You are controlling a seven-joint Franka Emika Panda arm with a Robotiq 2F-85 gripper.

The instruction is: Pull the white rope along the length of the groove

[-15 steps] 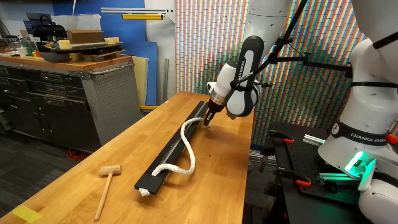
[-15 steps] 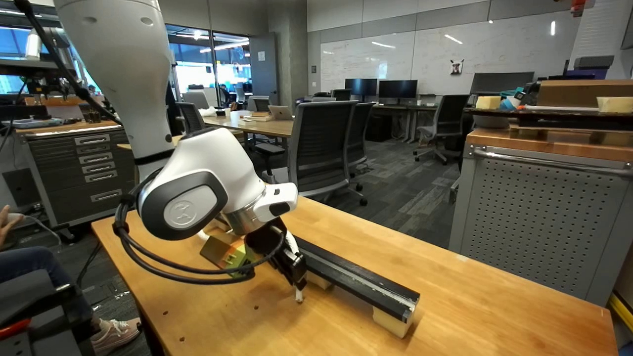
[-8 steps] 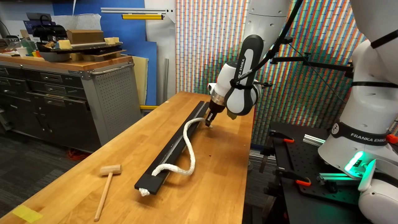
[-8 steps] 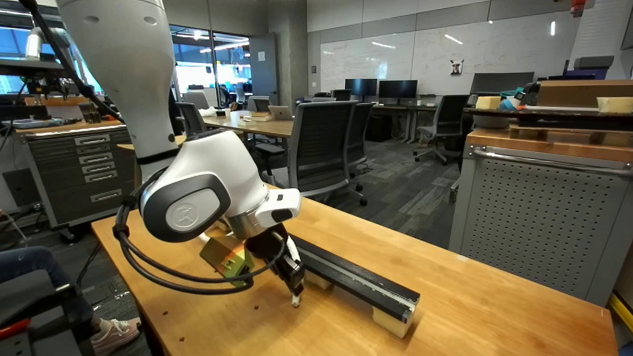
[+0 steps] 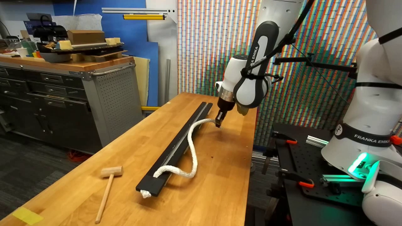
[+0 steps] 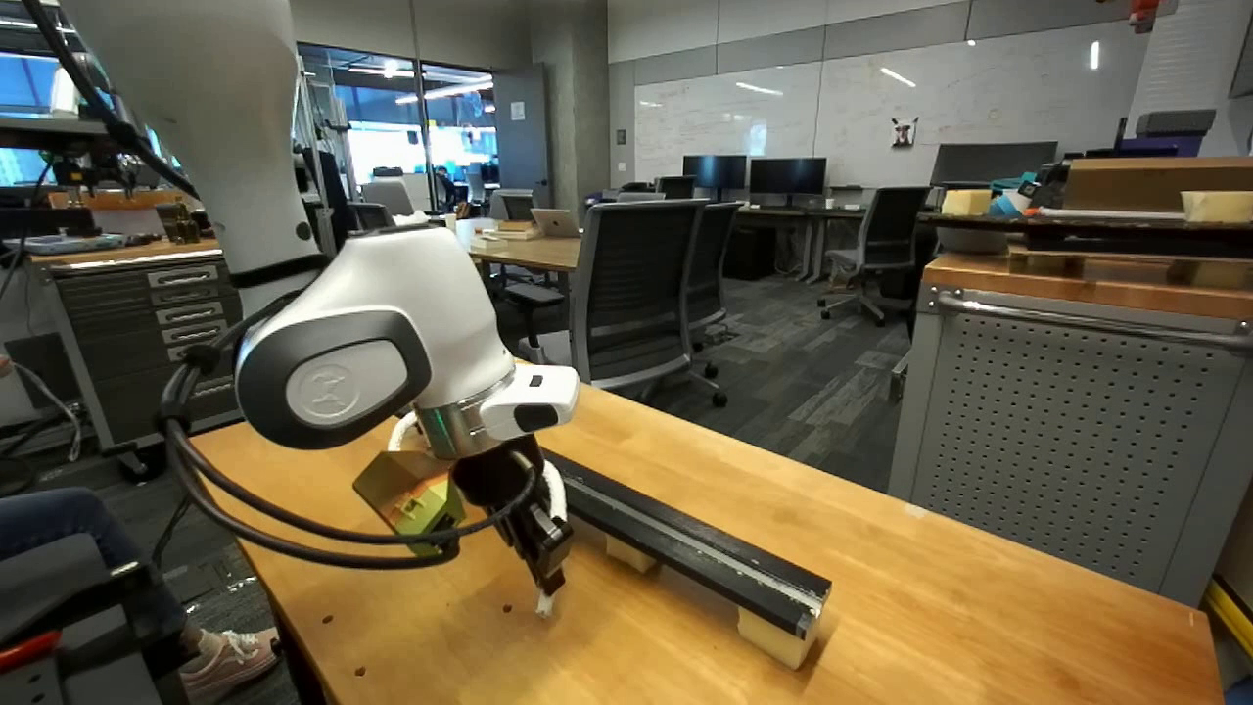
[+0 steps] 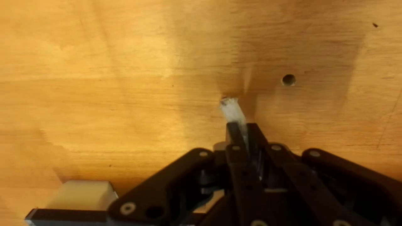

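The long black bar lies along the table, with the narrow groove running down its top. Bar and groove also show in an exterior view. The white rope emerges near the bar's near end, bends out over the side, then curves along the bar to my gripper. A white frayed tuft shows at the bar's near end. My gripper is shut on the rope near its free end, which sticks out past the fingertips. It is beside the bar, above the table.
A wooden mallet lies left of the bar. Yellow tape is on the table's near corner. Pale blocks hold the bar up; one shows in the wrist view. A small hole is in the tabletop.
My gripper has moved sideways away from the bar, toward the robot's base side, and slightly up, carrying the rope end. The rope's part near the gripper has shifted with it.
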